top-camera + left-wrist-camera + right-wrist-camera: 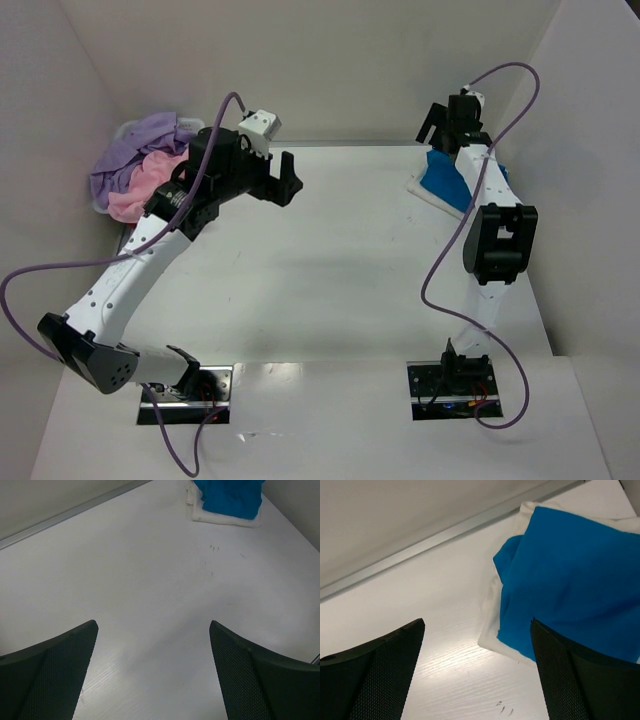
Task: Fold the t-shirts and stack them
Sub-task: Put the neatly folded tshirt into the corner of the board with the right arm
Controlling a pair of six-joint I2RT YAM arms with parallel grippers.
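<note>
At far right, blue t-shirt (570, 580) atop white t-shirt (489, 622), lengthwise left-to-right; left claw (152, 627), right claw (477, 623) released.

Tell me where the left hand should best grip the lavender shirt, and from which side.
Probably a raised fold on its top, coming down from above with the open left hand. The lavender shirt lies crumpled, heaped over the pink shirt at the far left, so no flat edge shows.

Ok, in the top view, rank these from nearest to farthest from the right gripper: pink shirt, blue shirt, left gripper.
1. Blue shirt, just beside the right gripper, far right.
2. Left gripper, left of centre.
3. Pink shirt, far left, in the heap.
</note>
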